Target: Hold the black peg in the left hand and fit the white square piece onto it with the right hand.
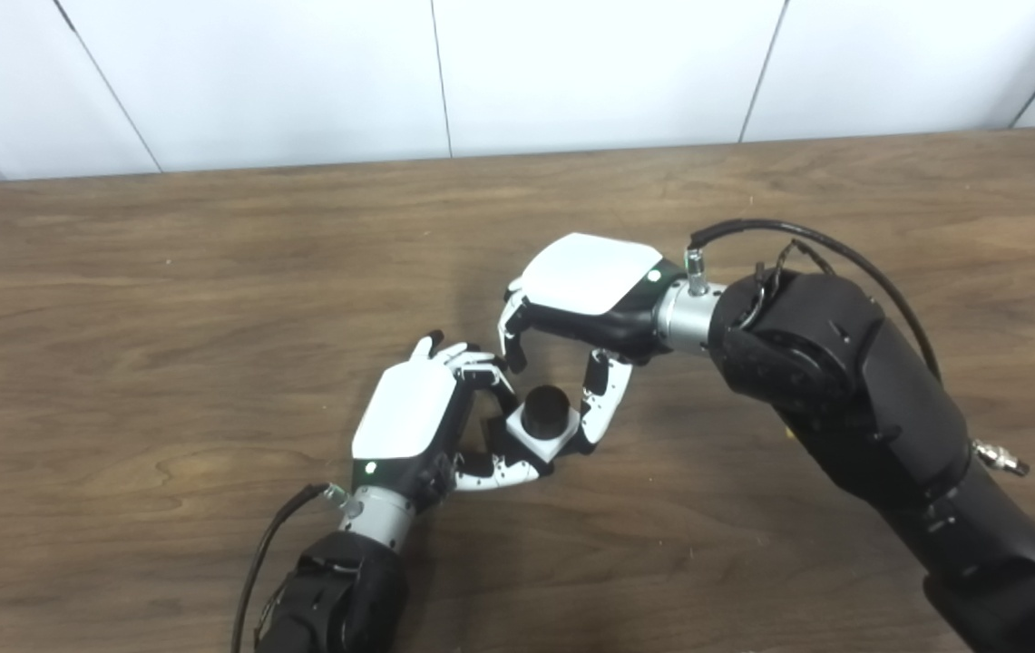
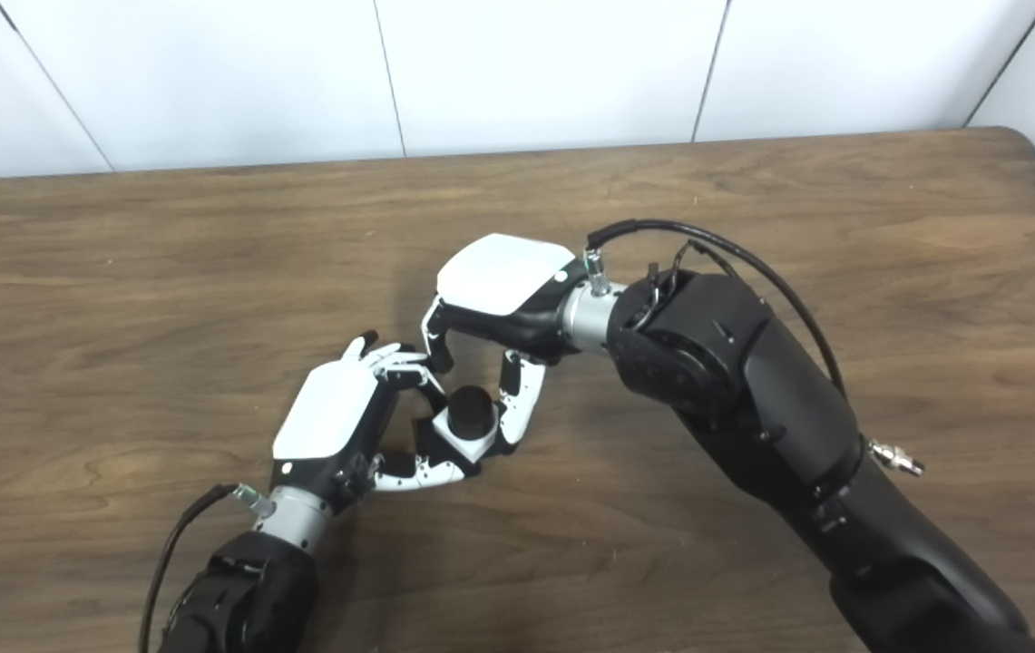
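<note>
While the left hand point(image 1: 408, 413) grips the black peg point(image 1: 546, 410), the right hand point(image 1: 585, 295) pinches the white square piece point(image 1: 542, 440).

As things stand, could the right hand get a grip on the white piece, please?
Probably yes. The right hand arches over the white piece, its thumb already at the piece's right edge. The left hand crowds the other side, and the peg stands through the middle.
</note>
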Tool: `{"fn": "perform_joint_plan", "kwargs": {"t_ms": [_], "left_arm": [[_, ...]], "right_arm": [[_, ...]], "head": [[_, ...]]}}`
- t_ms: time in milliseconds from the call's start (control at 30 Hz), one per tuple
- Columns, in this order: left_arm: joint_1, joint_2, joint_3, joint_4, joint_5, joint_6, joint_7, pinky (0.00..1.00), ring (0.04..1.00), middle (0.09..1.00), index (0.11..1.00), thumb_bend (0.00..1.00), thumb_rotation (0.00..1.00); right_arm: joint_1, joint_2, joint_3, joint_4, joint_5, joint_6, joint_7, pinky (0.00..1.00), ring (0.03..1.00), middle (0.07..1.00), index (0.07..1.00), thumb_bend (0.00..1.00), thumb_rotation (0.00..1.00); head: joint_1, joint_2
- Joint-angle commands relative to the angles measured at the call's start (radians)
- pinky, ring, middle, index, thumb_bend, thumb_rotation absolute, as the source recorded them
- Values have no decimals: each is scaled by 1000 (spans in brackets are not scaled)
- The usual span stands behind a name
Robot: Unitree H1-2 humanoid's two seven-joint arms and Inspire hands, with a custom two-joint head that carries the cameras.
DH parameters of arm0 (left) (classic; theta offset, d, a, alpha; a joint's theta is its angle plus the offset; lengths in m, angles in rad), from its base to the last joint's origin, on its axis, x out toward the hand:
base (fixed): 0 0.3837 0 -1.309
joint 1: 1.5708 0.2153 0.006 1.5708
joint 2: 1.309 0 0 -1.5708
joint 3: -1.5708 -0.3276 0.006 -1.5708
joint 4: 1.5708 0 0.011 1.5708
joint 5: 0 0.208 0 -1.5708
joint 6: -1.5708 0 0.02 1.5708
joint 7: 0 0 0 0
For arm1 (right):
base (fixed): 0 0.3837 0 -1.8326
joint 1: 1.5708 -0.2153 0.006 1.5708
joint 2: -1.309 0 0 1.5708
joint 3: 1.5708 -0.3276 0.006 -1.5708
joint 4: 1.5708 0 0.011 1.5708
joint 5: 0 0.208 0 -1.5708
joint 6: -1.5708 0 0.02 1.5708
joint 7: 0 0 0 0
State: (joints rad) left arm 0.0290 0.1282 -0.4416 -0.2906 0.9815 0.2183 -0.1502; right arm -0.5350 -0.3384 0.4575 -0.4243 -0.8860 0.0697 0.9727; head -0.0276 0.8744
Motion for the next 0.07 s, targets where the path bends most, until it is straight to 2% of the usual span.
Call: {"fn": "perform_joint_plan", "kwargs": {"t_ms": [0,33], "left_arm": [[5,2,-19,7,8,10,-55,1000,871,764,485,523,53],[5,3,-18,8,8,11,-57,1000,872,765,485,523,53]], "right_arm": [[-42,-21,-29,-36,8,-9,-17,819,876,773,608,1000,295],[-41,-26,-34,-37,15,-11,-18,807,874,772,605,1000,287]], "head": [[-2,1],[-3,1]]}}
